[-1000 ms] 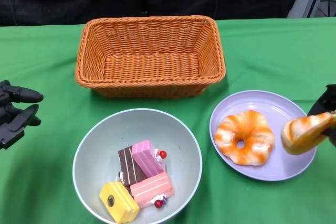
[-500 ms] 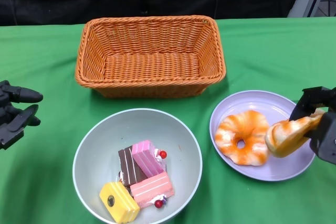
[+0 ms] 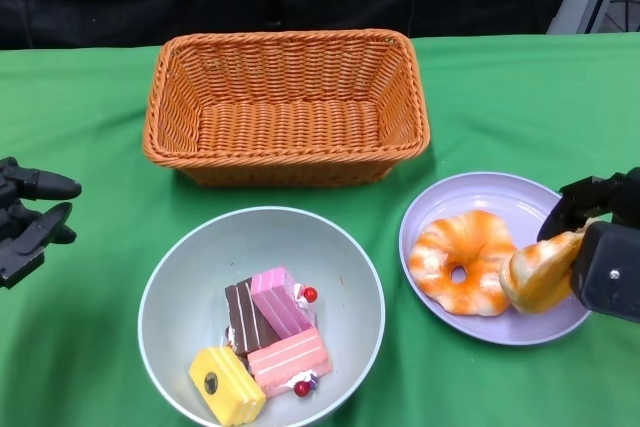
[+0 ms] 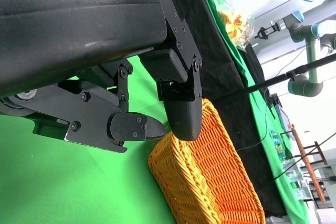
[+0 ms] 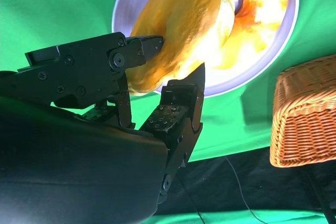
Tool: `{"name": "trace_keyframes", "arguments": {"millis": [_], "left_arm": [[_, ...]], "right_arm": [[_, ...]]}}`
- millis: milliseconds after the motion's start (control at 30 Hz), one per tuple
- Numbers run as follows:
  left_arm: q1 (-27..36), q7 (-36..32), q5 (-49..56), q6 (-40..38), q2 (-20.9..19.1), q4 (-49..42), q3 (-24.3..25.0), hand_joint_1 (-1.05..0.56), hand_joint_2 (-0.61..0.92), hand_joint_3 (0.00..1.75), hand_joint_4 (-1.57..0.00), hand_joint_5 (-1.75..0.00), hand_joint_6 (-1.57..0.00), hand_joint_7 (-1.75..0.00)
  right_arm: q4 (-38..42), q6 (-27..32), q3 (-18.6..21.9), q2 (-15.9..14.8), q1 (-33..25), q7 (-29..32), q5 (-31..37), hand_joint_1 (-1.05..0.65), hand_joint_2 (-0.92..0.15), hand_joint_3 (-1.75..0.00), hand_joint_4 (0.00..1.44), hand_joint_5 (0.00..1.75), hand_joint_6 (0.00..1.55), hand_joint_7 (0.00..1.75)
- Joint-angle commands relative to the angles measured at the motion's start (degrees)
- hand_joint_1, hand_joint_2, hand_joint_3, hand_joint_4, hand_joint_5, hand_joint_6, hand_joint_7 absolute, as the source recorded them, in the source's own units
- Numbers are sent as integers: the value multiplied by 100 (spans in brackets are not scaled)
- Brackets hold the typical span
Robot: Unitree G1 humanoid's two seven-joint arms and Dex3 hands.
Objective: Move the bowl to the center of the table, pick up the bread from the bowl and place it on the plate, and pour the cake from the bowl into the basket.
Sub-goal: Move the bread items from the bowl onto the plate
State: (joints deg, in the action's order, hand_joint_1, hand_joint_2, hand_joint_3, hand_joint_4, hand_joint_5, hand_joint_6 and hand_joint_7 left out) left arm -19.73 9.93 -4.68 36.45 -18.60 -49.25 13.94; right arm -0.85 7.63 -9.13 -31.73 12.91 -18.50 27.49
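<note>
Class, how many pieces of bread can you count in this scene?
2: a ring-shaped bread lying on the plate, and a second bread held by the right hand over the plate's edge.

Orange woven basket (image 3: pixel 286 107), lilac plate (image 3: pixel 500 197), pale grey-green bowl (image 3: pixel 200 257), green tablecloth (image 3: pixel 90 127), golden-orange bread (image 3: pixel 540 272).

Just ahead of the right hand's (image 3: pixel 598 259) fingers (image 5: pixel 181 109) the ring-shaped bread (image 3: pixel 465 261) fills the plate's (image 3: pixel 500 192) left half. Open green worktop (image 3: pixel 110 237) lies between the left hand's (image 3: pixel 28 215) fingers and the bowl (image 3: pixel 195 257) (basket (image 3: pixel 285 107) beyond).
</note>
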Motion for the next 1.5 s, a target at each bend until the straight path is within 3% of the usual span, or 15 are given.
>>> {"name": "trace_keyframes", "arguments": {"millis": [33, 167, 300, 367, 467, 500, 633, 833, 1100, 1500], "left_arm": [[44, -28, -17, -27, -128, 84, 42, -10, 92, 29, -83, -115, -88, -79], [56, -31, -6, -42, -137, 95, 39, -9, 92, 30, -82, -115, -88, -79], [68, -56, 27, -44, -143, 111, 28, -10, 92, 29, -82, -115, -88, -79], [65, -49, 23, -41, -139, 107, 30, -10, 92, 29, -82, -115, -88, -78], [63, -42, 21, -29, -131, 115, 27, -11, 92, 28, -82, -115, -88, -78], [63, -34, 17, -21, -129, 115, 27, -11, 92, 28, -82, -115, -89, -78], [64, -43, 31, -7, -129, 117, 19, -10, 92, 28, -83, -115, -89, -78], [64, -11, -2, -25, -115, 113, 25, -9, 92, 29, -82, -115, -88, -78], [60, -4, 6, 15, -119, 74, 21, -11, 92, 28, -82, -116, -89, -78], [93, 33, -3, 27, -116, 104, 5, -11, 92, 28, -82, -116, -88, -78]], "right_arm": [[32, 256, -88, 80, 104, 58, 198, -17, -92, -7, 71, 128, 88, 39], [52, 446, -152, 220, 163, 134, 367, -18, -92, -6, 73, 130, 90, 21], [-9, 595, -264, 266, 197, 168, 619, -24, -92, -5, 85, 62, 85, 3], [-59, 722, -376, 228, 230, 97, 805, -30, -92, -4, 85, 25, 69, 1], [-74, 843, -577, 90, 322, -219, 1040, -37, -92, -6, 65, 4, 37, 0], [-79, 879, -606, 78, 337, -286, 1074, -39, -92, -6, 53, 2, 27, 0], [-62, 876, -669, 97, 323, -367, 1184, -43, -92, -4, 32, 0, 15, 0], [-23, 824, -708, 181, 286, -157, 1260, -46, -92, -5, 17, 0, 8, 0], [177, 509, -677, 321, 279, 238, 1196, -45, -92, -5, 14, 0, 6, 0], [690, 156, -595, 521, 481, 775, 1031, -41, -92, -4, 22, 4, 14, 3]]}}
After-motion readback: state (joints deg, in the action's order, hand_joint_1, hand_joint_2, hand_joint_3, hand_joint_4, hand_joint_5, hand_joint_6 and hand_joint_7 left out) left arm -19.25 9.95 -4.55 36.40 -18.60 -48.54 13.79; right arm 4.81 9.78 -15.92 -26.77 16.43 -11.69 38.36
